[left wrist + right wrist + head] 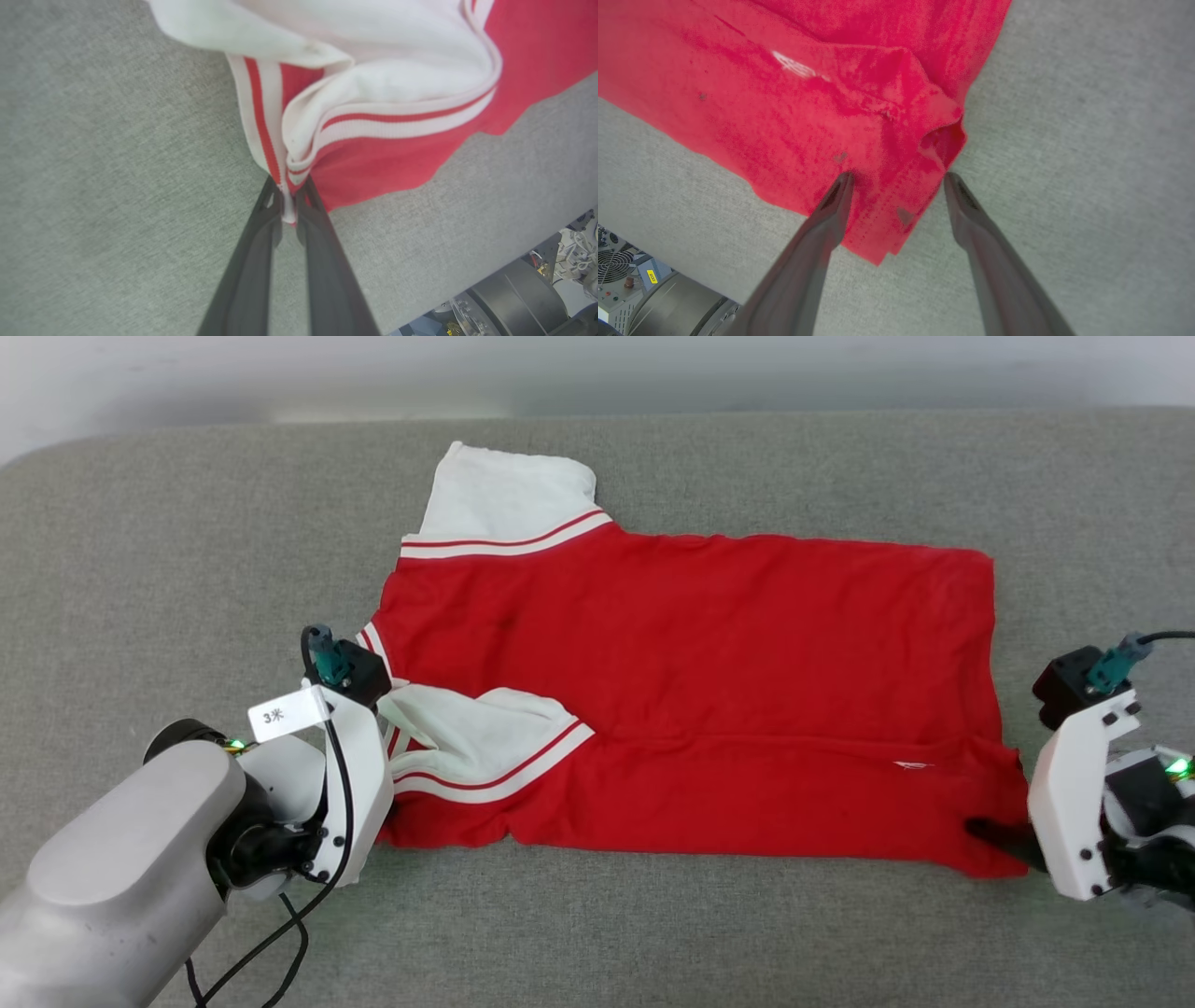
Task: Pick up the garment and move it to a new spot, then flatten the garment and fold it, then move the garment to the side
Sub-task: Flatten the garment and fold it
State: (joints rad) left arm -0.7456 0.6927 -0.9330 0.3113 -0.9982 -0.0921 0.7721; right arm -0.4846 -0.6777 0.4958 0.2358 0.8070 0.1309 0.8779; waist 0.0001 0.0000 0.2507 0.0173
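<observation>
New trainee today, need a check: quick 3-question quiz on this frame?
1. True or false: the left gripper is shut on the shirt's striped trim.
2. The right gripper is: A) shut on the hem; B) open, straddling a hem corner; C) well clear of the shirt.
3. Fill in: the sleeves are ____.
Key: 1 true; 2 B; 3 white.

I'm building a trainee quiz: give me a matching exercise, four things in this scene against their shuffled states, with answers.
1 left gripper
2 right gripper
3 far sleeve
4 near sleeve

A spread flat on the grey cushion
B open, astride a corner of the garment
C folded inward onto the red cloth
D shut on the striped trim

Pairs: 1-D, 2-B, 3-A, 4-C
</observation>
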